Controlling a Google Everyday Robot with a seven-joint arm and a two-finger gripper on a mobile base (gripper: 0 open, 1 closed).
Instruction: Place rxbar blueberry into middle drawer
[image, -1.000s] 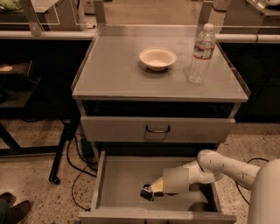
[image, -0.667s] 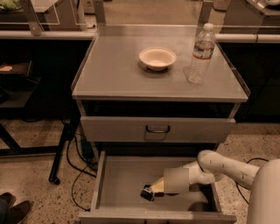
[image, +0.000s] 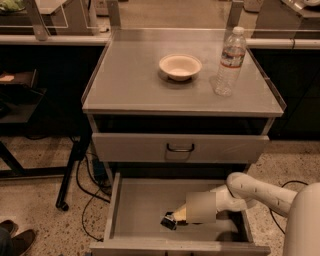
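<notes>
Inside the open middle drawer (image: 134, 202), the robot's claw (image: 173, 218) sits low over the bare grey floor, reaching in from the right; the rxbar blueberry (image: 168, 221), a small dark wrapper, lies at the very tip of the claw, toward its left, touching it or nearly so; whether the claw is clamped on the bar or has let go cannot be told from this angle.

The step in hand looks like the set-down; to do it well, the bar should be flat on the floor before the claw releases, and the claw should then lift straight up and back out to the right without dragging the wrapper; the drawer's low front wall, just ahead of the claw, and the closed drawer front (image: 150, 148) above it leave little headroom, so a slow, level exit seems wise.

Well above and behind the claw, a bowl (image: 180, 66) and a water bottle (image: 228, 62) stand on the worktop (image: 127, 87), out of the way of the arm.

Against the frame a second ago, nothing visible has shifted; the claw, the bar and the drawer sit in the same places.
</notes>
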